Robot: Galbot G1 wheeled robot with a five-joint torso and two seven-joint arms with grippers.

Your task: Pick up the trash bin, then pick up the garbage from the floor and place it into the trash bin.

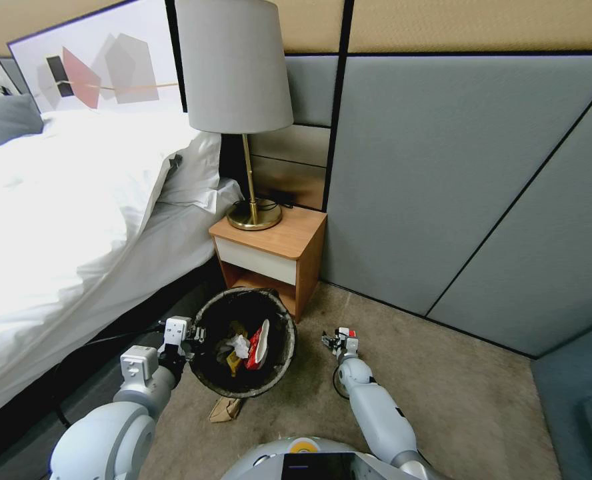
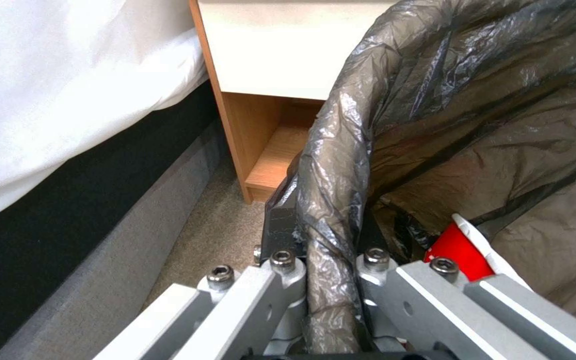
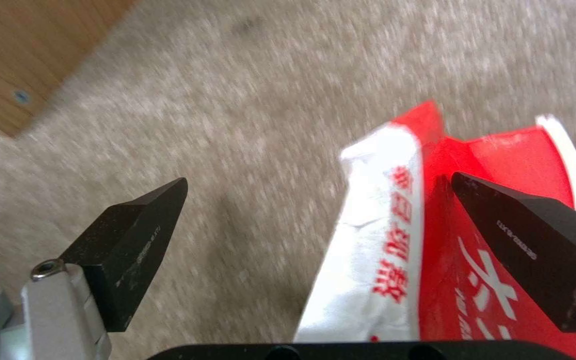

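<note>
- The left gripper [image 2: 331, 280] is clamped on the rim of the trash bin [image 1: 206, 373], one finger outside the wall and one inside, with the dark liner bag [image 2: 331, 165] pinched between them; the bin's mouth opens away from these jaws, toward the right arm.
- Inside the bin lie a red-and-white wrapper [image 1: 257, 345], a white tissue [image 1: 241, 345] and something yellow [image 1: 234, 363].
- The right gripper [image 3: 315, 250] hangs low over the floor [image 3: 248, 100], jaws spread wide and holding nothing (the nearer arm for this piece).
- A red-and-white packet [image 3: 395, 240] lies partly between those jaws, crowded against one finger and well off the other; its long axis runs along the fingers, not across the gap.
- A brown crumpled paper [image 1: 225, 409] sits on the carpet just beside the bin's base, nearer the left jaws than the right.
</note>
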